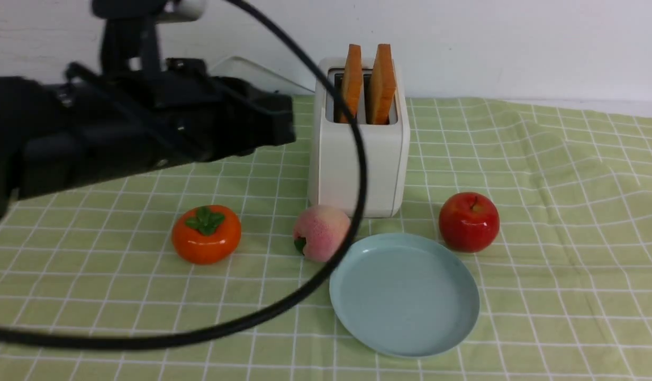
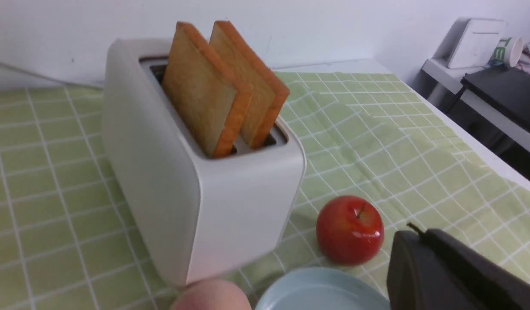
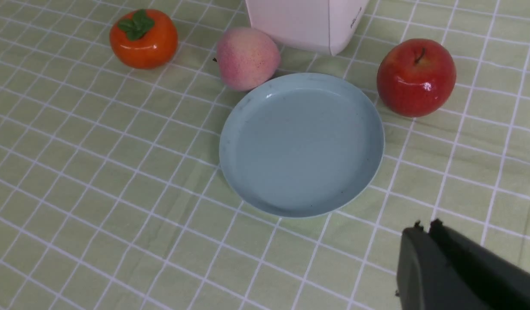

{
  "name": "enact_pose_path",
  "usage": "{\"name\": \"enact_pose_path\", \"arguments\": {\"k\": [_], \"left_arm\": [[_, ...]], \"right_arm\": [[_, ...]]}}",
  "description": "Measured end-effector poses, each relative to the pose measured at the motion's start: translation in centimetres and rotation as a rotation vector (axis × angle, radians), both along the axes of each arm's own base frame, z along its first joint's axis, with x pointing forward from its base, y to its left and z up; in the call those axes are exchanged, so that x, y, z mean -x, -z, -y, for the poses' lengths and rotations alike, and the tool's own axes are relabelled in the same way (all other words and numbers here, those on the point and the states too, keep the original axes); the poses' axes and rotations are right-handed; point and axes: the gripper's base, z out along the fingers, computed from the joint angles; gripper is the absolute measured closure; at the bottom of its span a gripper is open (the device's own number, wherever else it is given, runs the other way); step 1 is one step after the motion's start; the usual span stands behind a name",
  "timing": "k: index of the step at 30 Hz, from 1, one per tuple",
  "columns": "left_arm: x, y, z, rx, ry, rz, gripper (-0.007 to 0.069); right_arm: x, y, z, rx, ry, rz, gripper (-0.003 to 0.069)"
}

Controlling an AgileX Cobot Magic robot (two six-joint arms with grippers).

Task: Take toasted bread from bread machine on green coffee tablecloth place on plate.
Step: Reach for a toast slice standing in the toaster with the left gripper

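Note:
Two slices of toasted bread (image 1: pixel 351 79) (image 1: pixel 383 82) stand upright in the slots of the cream-white bread machine (image 1: pixel 358 159) at the back of the green coffee tablecloth (image 1: pixel 569 211). The left wrist view shows the same slices (image 2: pixel 202 92) (image 2: pixel 252 82) in the bread machine (image 2: pixel 196 185). The pale blue plate (image 1: pixel 405 293) lies bare in front of the machine. My left gripper (image 1: pixel 286 124) hangs shut and holding nothing, left of the machine at slot height; in its wrist view the left gripper (image 2: pixel 413 234) has its fingers together. My right gripper (image 3: pixel 424 226) is shut and holding nothing, above the cloth near the plate (image 3: pixel 301 144).
A red apple (image 1: pixel 469 221) sits right of the plate, a pink peach (image 1: pixel 320 233) touches the machine's front left corner, and an orange persimmon (image 1: pixel 206 234) lies further left. A black cable (image 1: pixel 352 211) loops across the front view. A white wall stands behind the table.

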Motion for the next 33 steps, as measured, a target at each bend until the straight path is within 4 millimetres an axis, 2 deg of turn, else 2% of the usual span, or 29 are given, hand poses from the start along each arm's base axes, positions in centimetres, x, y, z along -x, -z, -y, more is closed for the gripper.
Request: {"name": "enact_pose_path", "arguments": {"k": [3,6,7,10,14,18,22,33], "left_arm": [[-2.5,0.4,2.1,-0.056,0.013,0.033,0.0633],[-5.8,1.1,3.9,-0.095,0.007,0.053,0.0570],[-6.0,1.2,4.0,-0.097,0.006,0.055,0.0564],[-9.2,1.9,5.3,-0.098,-0.049,0.076,0.0429],[-11.9,2.8,6.7,-0.087,-0.069,0.077,0.0252],[-13.9,3.8,7.6,-0.105,-0.090,0.096,0.0161],[-15.8,5.2,7.8,-0.118,-0.165,0.115,0.0151],[-17.6,7.0,8.7,-0.126,-0.185,0.111,0.0205]], "right_arm": [[-0.5,-0.2,-0.1,-0.013,-0.007,-0.001,0.0638],[-0.6,-0.3,-0.3,-0.019,-0.037,0.013,0.0636],[-0.5,-0.3,-0.4,-0.022,-0.040,0.015,0.0636],[-0.5,-0.4,-0.5,-0.019,-0.070,0.025,0.0633],[-0.4,-0.5,-0.7,-0.034,-0.080,0.032,0.0625],[-0.4,-0.5,-0.7,-0.030,-0.084,0.035,0.0624],[-0.6,-0.7,-0.6,-0.030,-0.070,0.060,0.0624],[-0.8,-1.0,-0.5,-0.034,-0.053,0.090,0.0620]]}}
